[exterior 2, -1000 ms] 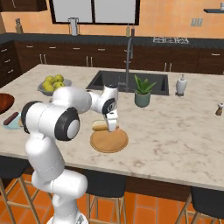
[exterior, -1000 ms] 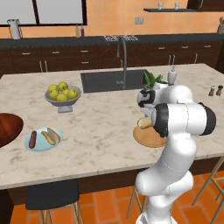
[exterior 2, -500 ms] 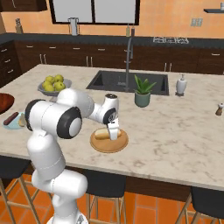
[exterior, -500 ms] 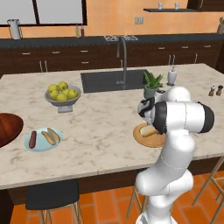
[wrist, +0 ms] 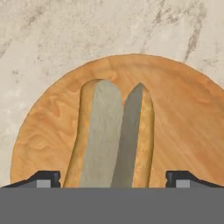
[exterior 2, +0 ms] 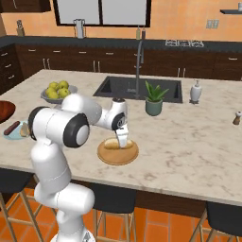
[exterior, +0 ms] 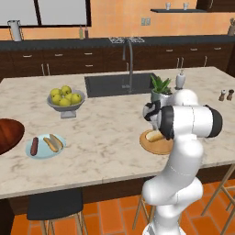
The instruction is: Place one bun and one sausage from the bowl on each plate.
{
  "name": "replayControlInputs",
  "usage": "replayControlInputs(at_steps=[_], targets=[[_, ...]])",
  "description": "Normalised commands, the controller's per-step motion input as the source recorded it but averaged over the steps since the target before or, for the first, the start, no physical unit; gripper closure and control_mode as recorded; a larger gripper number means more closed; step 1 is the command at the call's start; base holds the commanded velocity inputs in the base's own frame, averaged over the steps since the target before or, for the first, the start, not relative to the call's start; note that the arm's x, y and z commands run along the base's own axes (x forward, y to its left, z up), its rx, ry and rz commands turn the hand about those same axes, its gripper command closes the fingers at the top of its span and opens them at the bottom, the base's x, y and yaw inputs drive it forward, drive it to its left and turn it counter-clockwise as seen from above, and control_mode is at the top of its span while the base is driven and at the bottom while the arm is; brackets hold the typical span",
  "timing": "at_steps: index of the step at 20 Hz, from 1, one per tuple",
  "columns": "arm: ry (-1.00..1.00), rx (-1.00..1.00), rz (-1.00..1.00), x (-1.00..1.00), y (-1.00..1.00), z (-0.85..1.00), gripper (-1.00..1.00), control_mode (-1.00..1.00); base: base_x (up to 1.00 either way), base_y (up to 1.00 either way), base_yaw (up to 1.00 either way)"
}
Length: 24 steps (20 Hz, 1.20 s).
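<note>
Now the bun [wrist: 113, 135] lies on the tan plate [wrist: 183, 127], jaws spread around it. Sausage comes next

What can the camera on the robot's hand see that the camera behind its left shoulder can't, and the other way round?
The hand view looks straight down: the bun shows its split top, with one dark fingertip on either side of it, apart from it.

The left base view takes in the kitchen island: the blue plate with a sausage and a bun, the fruit bowl, the brown bowl, the sink and a potted plant.

Both show the bun lying on the wooden plate on the marble counter.
</note>
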Motion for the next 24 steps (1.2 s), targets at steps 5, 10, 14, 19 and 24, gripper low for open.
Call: replayControlInputs(at_steps=[5,10,14,19,24], targets=[[0.20,0.01,0.17,-0.04,0.00,0.32,-1.00,-1.00,0.00,0.00,0.00],[-0.37,0.03,0.13,-0.50,0.03,1.00,-1.00,-1.00,0.00,0.00,0.00],[-0.40,-0.03,0.16,-0.66,0.57,1.00,-1.00,-1.00,0.00,0.00,0.00],[-0.20,-0.02,0.09,-0.32,0.47,0.97,-1.00,-1.00,0.00,0.00,0.00],[0.09,-0.01,0.06,0.49,0.01,0.25,-1.00,-1.00,0.00,0.00,0.00]])
